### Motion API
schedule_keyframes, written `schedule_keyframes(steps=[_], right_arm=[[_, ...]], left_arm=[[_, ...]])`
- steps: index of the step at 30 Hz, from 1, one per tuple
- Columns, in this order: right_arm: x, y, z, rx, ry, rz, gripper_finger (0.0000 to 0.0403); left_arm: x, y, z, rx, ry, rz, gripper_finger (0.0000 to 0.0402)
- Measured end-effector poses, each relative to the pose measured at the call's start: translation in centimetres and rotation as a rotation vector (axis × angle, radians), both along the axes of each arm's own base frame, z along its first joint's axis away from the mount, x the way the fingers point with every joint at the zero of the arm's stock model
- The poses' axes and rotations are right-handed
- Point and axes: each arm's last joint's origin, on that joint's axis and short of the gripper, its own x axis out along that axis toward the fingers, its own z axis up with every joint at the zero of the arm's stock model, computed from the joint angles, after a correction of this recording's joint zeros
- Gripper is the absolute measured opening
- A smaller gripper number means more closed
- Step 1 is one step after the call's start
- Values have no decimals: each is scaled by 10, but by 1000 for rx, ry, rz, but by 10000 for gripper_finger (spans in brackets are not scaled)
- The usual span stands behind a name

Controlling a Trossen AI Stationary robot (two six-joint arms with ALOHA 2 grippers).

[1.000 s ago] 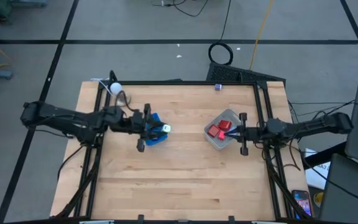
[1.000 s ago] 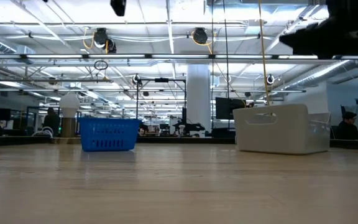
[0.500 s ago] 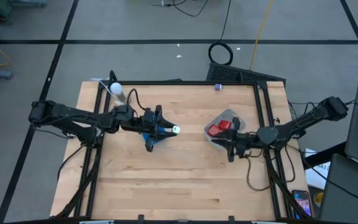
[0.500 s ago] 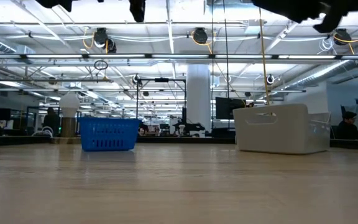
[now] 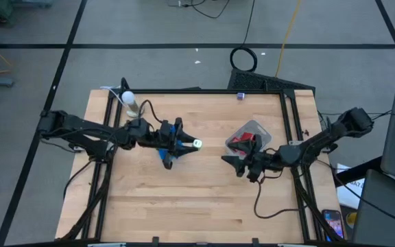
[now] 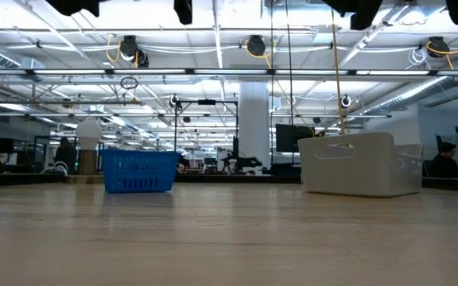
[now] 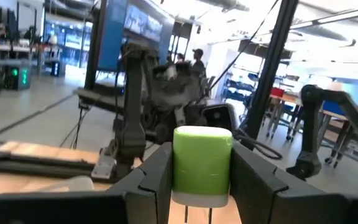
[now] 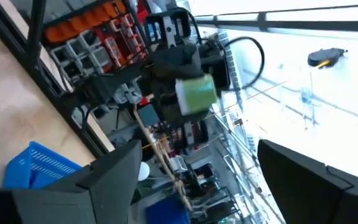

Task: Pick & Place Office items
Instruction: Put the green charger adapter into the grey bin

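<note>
My left gripper (image 5: 190,144) is above the table's middle, shut on a small green block with a white end (image 5: 196,144) (image 7: 202,160). It is just right of the blue tray (image 5: 167,156) (image 6: 139,171). My right gripper (image 5: 233,165) (image 8: 197,163) is open and holds nothing. It is near the left corner of the clear tub (image 5: 254,127) (image 6: 360,163). Red blocks (image 5: 241,141) lie in the tub. The right wrist view shows the green block (image 8: 196,93) in the other gripper, and the blue tray (image 8: 39,165). My left gripper pinches the green block by two opposite sides (image 7: 178,167), one finger (image 7: 151,180) on each. The fingers lie level and point toward the table's right edge. The block is lifted clear of the table and tray, and its end sticks out past the fingertips.
A white round thing on a clear stem (image 5: 127,98) stands at the table's far left corner. A black frame (image 5: 286,116) runs along the table's edges. Bare wood (image 5: 197,199) fills the near half of the table.
My right gripper has drawn back from over the tub toward the near edge and the table's middle, tipping as it went, and its fingers have opened. My left gripper has turned about its wrist and carried the green block a little toward the table's right edge.
</note>
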Motion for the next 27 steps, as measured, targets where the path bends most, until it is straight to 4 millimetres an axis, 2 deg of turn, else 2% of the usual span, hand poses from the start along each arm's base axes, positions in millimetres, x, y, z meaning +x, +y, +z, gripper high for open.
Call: schedule_keyframes(steps=[8,20,27], right_arm=[[26,7,2,-65,27,-33,303],[63,5,3,-113,37,-93,302],[67,0,7,-110,-2,-119,299]], left_arm=[[13,2,-13,-38,-15,-32,126],[16,3,-17,-41,4,-29,126],[16,3,-19,-38,19,-28,126]])
